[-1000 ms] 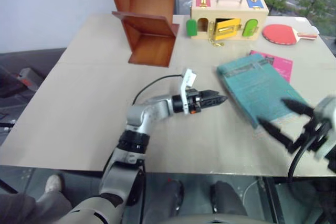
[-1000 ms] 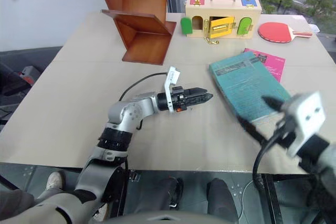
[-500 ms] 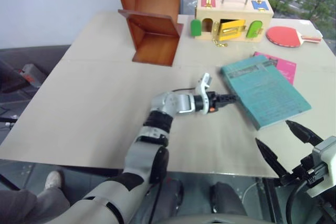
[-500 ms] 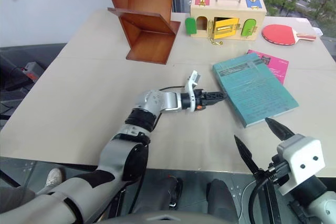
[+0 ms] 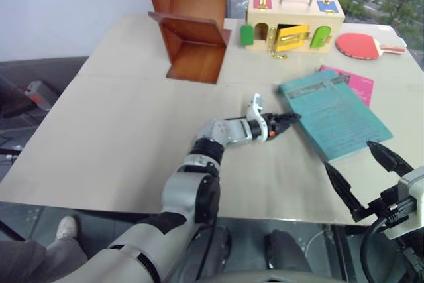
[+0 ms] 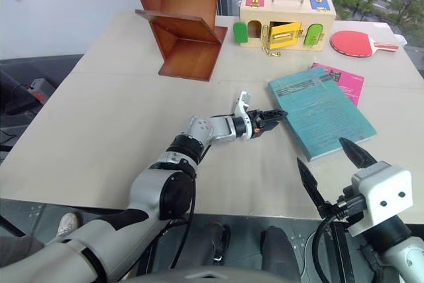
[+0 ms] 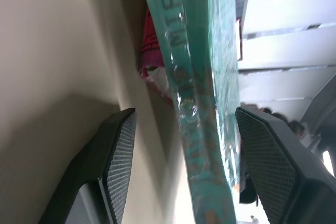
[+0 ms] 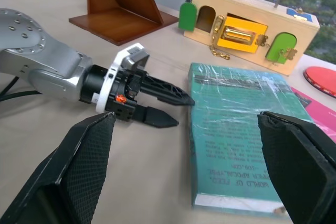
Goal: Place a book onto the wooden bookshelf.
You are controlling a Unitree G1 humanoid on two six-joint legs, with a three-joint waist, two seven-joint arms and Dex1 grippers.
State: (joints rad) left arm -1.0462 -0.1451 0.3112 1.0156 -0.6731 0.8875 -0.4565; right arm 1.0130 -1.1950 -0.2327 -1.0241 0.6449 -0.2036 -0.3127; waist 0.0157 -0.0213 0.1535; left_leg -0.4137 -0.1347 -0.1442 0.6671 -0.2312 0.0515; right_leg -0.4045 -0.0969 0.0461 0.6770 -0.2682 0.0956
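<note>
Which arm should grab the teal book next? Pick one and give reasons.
Left. The left gripper is at the book's edge on the table, fingers open with the spine between them in its wrist view. The right gripper, also open, hovers well above the table, short of the book.

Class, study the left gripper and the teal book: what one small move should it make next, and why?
Probably ease the left gripper a little further forward so its open jaws straddle the book's near edge, then close. The wrist view shows that edge between the two fingers but not yet deep enough. The book lies flat on the table, far from the bookshelf.
</note>
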